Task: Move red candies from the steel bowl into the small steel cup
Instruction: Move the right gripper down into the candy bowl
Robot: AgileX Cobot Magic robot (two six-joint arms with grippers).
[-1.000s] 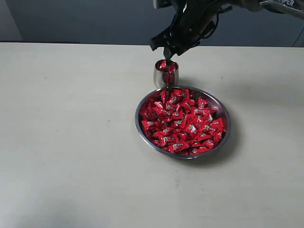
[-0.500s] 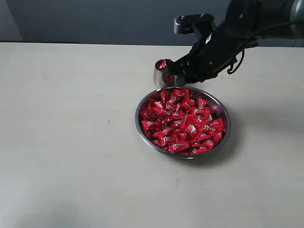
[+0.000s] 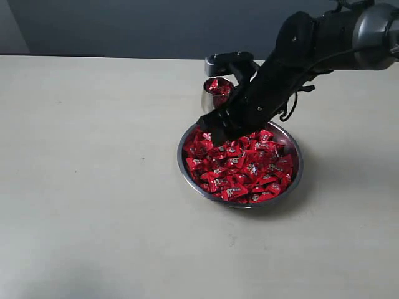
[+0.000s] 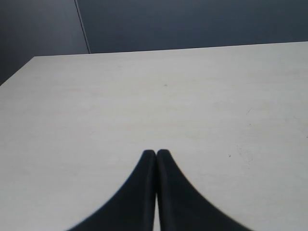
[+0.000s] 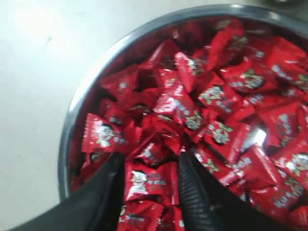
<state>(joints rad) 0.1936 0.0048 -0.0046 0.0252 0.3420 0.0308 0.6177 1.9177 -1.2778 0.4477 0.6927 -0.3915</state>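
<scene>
Right gripper (image 5: 151,161): jaws part open and empty. The two dark fingers (image 5: 192,183) straddle one wrapped piece at the top of the heap, and no grip has been made on it. The tips sit at or just above the candies (image 5: 202,96), towards the side of the bowl (image 3: 300,167) that lies left in the exterior view. Whether the tips already press on the wrappers cannot be told.

Change noted: a second ago this gripper hung directly over the cup (image 3: 211,99), with red showing at the cup's mouth. Half a second ago it was beside the cup and lower. It now reaches down into the bowl. The jaws have been equally wide throughout. Neither vessel has shifted on the table (image 3: 93,187).

Reading: one delivery appears complete and a fresh pick is starting. The next action should be to close on the straddled piece without catching its neighbours, as the wrappers overlap closely here.

Task items: the candies fill the bowl in a dense heap, so most of the stock is unmoved. The cup stands just behind the bowl, nearly touching its rim, with red wrappers showing at its mouth. It looks close to full, and room for further pieces may be short. The forearm passes right beside the cup, so a knock on the way out is a risk.

Left gripper (image 4: 156,153): jaws pressed together, holding nothing, over bare table and away from the work
</scene>
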